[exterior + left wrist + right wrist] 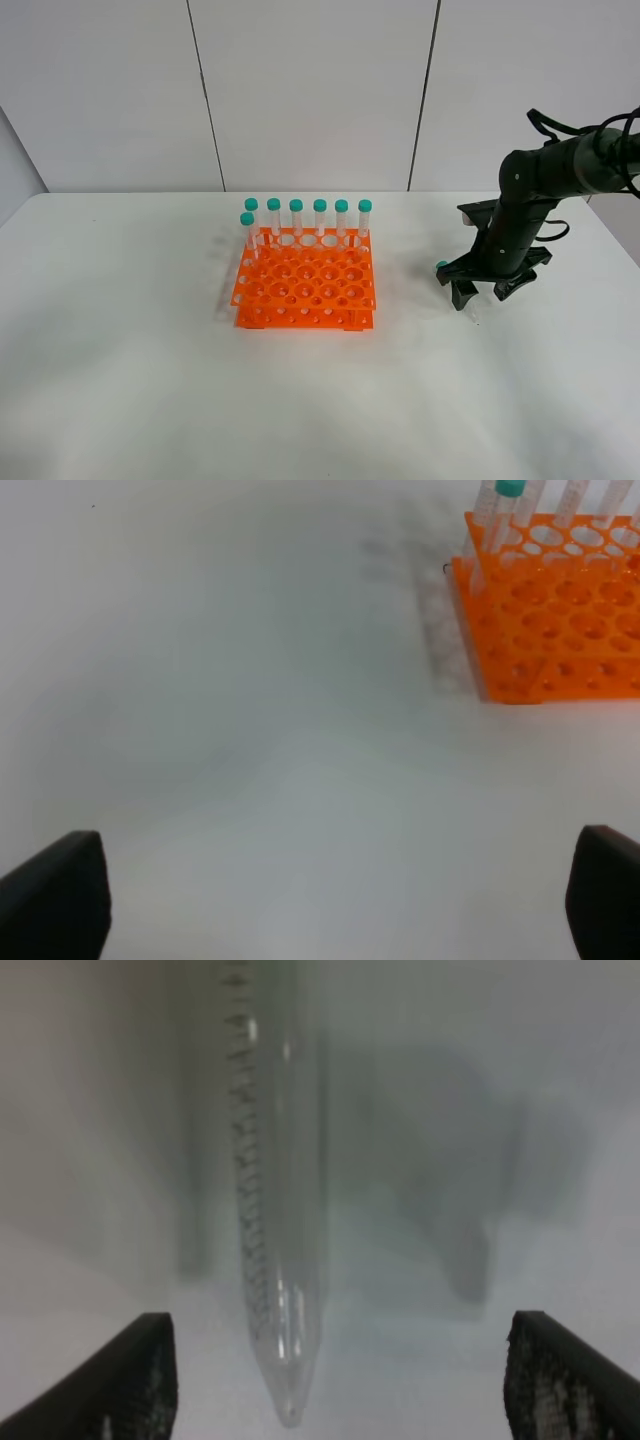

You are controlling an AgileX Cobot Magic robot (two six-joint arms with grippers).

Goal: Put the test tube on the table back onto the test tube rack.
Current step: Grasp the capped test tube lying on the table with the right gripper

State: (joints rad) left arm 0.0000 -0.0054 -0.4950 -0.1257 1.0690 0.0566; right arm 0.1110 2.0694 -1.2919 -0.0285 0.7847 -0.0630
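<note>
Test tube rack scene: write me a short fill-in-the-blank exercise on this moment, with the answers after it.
1. The test tube rack is coloured ____.
2. ____ capped tubes stand in it.
3. The right claw hangs ____ over the test tube lying on the table.
Missing words: orange; seven; open.
</note>
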